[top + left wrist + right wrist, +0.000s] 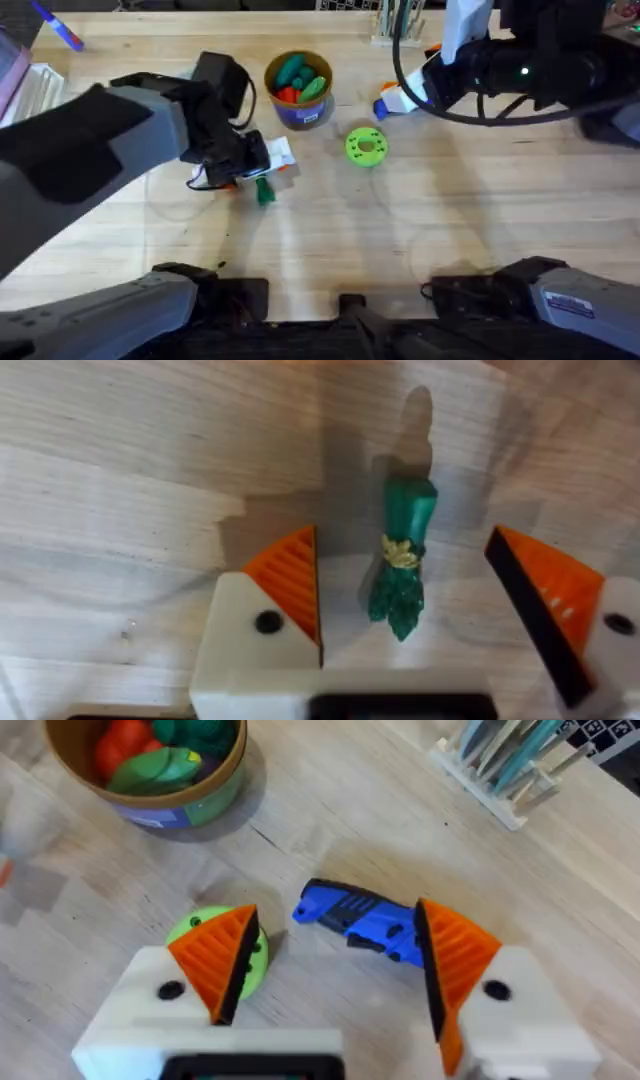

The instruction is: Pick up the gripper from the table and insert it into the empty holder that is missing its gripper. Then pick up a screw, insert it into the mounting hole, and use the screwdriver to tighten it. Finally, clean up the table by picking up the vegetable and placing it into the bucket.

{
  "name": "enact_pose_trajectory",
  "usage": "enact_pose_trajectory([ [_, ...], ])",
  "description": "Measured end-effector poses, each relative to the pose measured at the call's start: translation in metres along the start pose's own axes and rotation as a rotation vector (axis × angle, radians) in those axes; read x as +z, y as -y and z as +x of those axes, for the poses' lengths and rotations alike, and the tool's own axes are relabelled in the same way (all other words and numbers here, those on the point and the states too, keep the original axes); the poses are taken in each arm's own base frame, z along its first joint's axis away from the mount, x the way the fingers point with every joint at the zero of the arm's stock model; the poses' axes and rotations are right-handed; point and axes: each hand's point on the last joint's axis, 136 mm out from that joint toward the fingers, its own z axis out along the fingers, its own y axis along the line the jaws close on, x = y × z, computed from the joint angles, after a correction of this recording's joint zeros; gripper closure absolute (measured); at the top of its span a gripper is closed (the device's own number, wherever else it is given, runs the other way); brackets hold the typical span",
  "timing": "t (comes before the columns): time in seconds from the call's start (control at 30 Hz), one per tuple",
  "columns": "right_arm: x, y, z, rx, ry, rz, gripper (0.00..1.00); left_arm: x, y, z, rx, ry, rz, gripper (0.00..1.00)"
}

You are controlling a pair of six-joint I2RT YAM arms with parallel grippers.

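Left end effector (405, 610), fingers apart, straddles the vegetable (402, 560) lying flat on the counter (120, 480), its long axis parallel to the fingers. Right end effector (335, 970), also open, is far right by the screwdriver (360, 920).

I work at a robotics lab bench. Under me is a pale wooden table (450, 220) with the dark bases of my 2 arms fixed at its near edge and black cables looping over it. A clear rack of thin rods (505, 765) stands at the far side, and a marker (60, 28) lies in the far corner. Toy vegetables fill a small bucket (298, 90), with a printed green disc (365, 146) near it.
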Motion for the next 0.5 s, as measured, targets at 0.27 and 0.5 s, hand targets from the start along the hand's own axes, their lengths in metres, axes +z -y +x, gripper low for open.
enact_pose_trajectory([
  [0.27,0.000,0.000,0.000,0.000,0.000,0.000,0.081,0.010,-0.004,0.004,0.021,-0.011,-0.081,0.630],
  [0.5,0.000,0.000,0.000,0.003,0.000,0.000,0.081,-0.021,0.003,-0.005,0.014,-0.040,-0.120,0.986],
])
